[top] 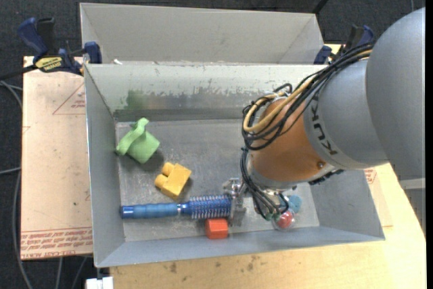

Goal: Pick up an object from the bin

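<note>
Claw (pixel 238 205) low at bristle end of blue brush (pixel 174 209), seemingly touching; its opening cannot tell

1 green lump (pixel 139 141), 1 yellow block (pixel 172 179), 1 blue brush (pixel 172 209), 1 orange cube (pixel 217 229), 1 reddish thing (pixel 285 218)

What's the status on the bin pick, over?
Gripper low at bin front, at bristle end of blue brush. No hold visible. Orange block, red-blue piece crowd it; green piece, yellow block lie apart.
</note>
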### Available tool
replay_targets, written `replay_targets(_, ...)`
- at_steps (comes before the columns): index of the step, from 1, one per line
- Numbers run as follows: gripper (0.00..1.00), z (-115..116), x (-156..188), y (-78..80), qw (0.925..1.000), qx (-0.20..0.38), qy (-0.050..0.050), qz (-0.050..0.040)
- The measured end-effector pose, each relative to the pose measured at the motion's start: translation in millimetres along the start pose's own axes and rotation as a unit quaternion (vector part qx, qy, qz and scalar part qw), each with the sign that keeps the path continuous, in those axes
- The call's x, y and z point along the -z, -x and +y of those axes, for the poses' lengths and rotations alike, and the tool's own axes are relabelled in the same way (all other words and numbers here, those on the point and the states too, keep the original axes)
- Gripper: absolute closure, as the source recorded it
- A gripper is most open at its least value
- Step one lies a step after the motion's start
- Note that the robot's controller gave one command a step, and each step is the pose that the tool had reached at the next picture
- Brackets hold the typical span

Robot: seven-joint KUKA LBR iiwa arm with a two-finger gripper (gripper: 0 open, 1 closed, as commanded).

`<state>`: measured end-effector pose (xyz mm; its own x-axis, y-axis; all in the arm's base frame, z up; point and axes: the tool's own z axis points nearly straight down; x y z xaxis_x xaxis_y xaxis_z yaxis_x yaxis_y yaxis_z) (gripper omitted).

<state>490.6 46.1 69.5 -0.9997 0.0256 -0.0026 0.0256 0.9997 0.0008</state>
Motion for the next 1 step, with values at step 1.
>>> replay_targets(1, 1.0, -15.9, 181.7, 38.3, 0.9998, 0.021, 0.0, -0.0042)
